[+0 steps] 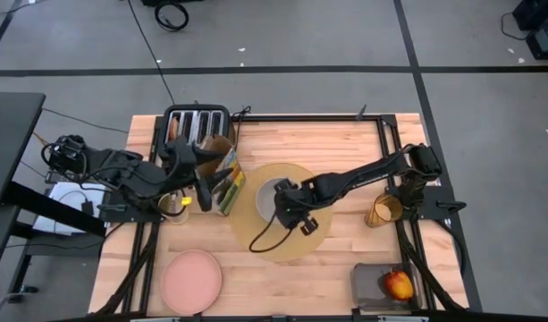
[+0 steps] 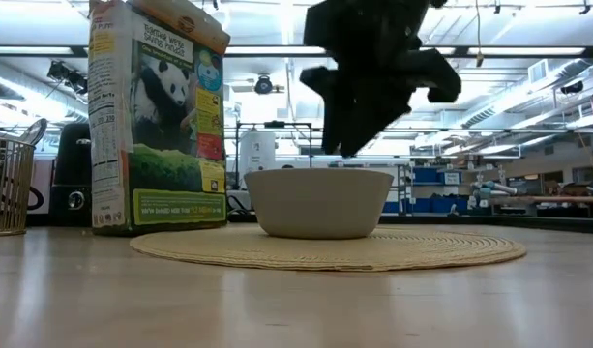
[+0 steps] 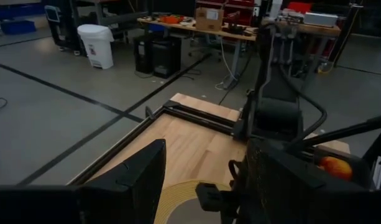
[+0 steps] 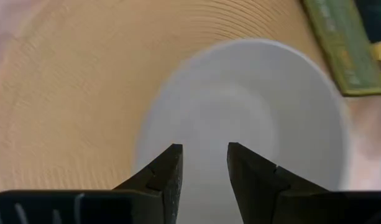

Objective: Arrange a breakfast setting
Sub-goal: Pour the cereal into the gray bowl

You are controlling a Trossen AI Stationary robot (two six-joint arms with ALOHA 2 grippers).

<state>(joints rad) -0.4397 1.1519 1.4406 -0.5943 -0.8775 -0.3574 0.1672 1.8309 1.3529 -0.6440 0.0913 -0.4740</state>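
On the wooden desk (image 1: 345,152), the bowl (image 2: 318,202) sits on the round placemat (image 2: 422,249). The right gripper (image 4: 202,163) hovers just above it, fingers narrowly parted, empty. The left gripper (image 3: 202,180) waits beside the cereal box (image 2: 159,116), fingers wide.

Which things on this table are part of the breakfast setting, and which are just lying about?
Breakfast setting:
placemat
bowl, sitting on the placemat
pink plate
amber tumbler
red apple

Just lying about:
cereal box, standing beside the placemat
black toaster
mesh basket, beside the cereal box
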